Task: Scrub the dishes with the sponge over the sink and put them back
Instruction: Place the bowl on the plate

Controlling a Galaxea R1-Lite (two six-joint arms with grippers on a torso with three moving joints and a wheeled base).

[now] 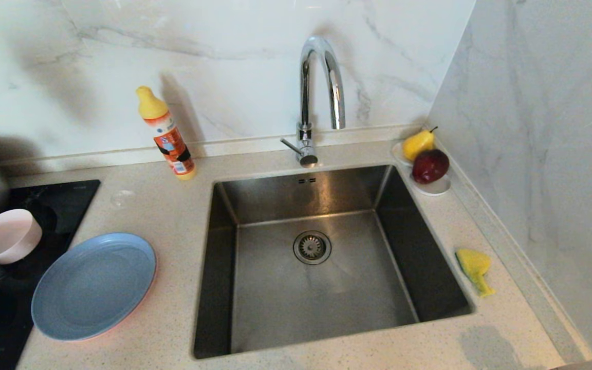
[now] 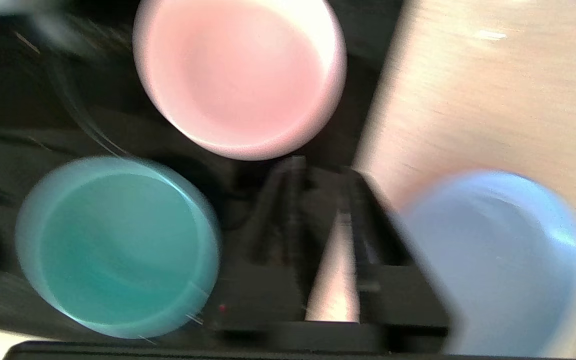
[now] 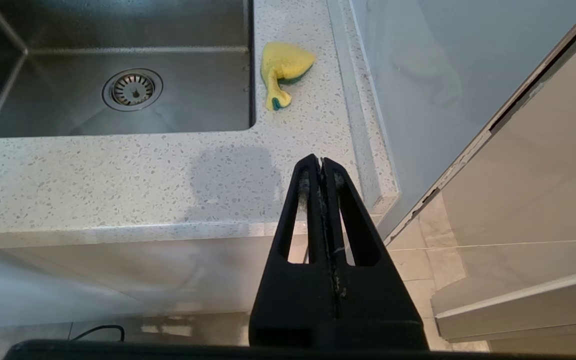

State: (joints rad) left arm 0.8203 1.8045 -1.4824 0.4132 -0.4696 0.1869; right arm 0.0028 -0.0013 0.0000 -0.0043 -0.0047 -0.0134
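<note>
Since the left gripper (image 2: 318,210), jaws narrowly spread and empty, hangs between the pale pink bowl (image 2: 240,75), teal bowl (image 2: 118,247) and grey-blue plate (image 2: 498,260), the dishes look like its job, while the right gripper (image 3: 322,167), jaws pressed together, is nearer the sponge (image 3: 283,67).

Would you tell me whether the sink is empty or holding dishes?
Empty: the sink shows only its drain; the blue plate and pink bowl sit outside.

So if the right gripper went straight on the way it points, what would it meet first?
Probably the speckled countertop near its front edge; the right gripper, shut, aims toward the yellow sponge beyond. Depth is unclear.
</note>
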